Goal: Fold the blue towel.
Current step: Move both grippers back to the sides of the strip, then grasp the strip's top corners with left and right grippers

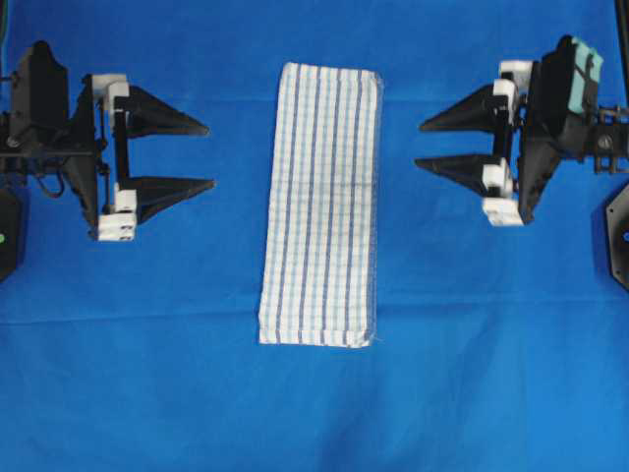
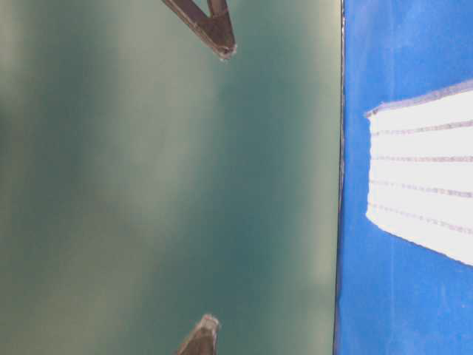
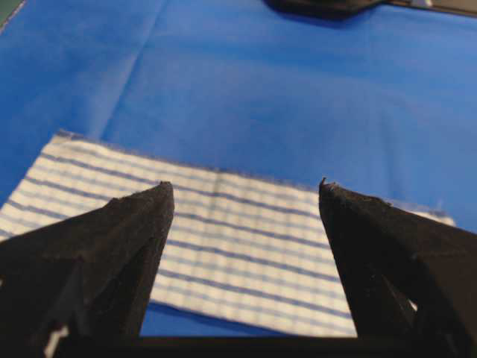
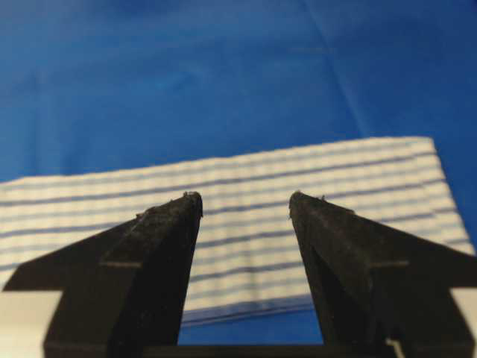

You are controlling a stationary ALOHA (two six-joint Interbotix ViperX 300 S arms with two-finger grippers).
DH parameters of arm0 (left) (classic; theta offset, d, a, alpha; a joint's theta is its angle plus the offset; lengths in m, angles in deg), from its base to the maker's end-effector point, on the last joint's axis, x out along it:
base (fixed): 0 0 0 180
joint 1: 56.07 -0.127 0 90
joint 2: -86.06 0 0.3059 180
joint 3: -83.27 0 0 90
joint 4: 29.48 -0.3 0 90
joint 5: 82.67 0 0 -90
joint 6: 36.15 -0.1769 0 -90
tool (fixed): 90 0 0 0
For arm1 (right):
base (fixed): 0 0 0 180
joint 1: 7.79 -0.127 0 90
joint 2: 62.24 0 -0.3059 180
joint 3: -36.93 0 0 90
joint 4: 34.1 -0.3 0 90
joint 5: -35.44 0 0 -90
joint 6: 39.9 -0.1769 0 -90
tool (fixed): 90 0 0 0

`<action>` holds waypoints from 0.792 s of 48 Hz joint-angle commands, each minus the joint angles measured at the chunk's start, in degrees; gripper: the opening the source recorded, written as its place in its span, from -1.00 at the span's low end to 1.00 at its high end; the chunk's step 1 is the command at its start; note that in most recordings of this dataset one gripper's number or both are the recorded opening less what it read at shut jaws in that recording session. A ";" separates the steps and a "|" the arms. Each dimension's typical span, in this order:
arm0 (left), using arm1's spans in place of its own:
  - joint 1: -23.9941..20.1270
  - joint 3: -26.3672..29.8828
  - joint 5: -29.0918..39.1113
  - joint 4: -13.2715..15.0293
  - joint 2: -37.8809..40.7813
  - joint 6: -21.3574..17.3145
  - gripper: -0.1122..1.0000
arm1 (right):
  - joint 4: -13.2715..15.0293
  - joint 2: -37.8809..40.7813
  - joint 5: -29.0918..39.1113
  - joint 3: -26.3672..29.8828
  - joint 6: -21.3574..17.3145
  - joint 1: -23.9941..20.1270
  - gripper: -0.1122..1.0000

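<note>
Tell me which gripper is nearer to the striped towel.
Right, narrowly. The right gripper sits open just off the striped towel on its right side, level with its upper half. The left gripper sits open off its left side, a little farther away. Neither touches it.

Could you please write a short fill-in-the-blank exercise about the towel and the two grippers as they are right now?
1. The blue towel lies as a long strip ____ the two grippers.
2. The left gripper has its jaws ____.
3. The right gripper holds ____.
4. The table covering is plain ____.

Missing words: between; open; nothing; blue
</note>
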 commanded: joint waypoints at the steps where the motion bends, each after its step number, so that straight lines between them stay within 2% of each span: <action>1: -2.20 2.64 -1.58 -0.09 2.20 -0.09 0.51 | -0.35 1.32 -0.26 2.11 -0.09 2.72 0.24; 10: -8.53 7.38 -3.34 0.00 12.04 -0.09 0.58 | -0.44 9.40 -0.26 5.71 0.09 9.49 0.31; 18: -11.60 12.66 -3.43 -0.09 22.76 -0.09 0.69 | -0.35 17.67 -0.53 8.09 0.09 13.80 0.32; 26: -14.59 17.31 -3.78 0.00 31.03 -0.26 0.79 | -0.44 24.17 -1.23 10.11 0.09 15.91 0.37; 38: -17.84 21.62 -5.63 0.00 39.81 -0.26 0.80 | -0.35 33.05 -3.96 13.36 0.18 18.28 0.41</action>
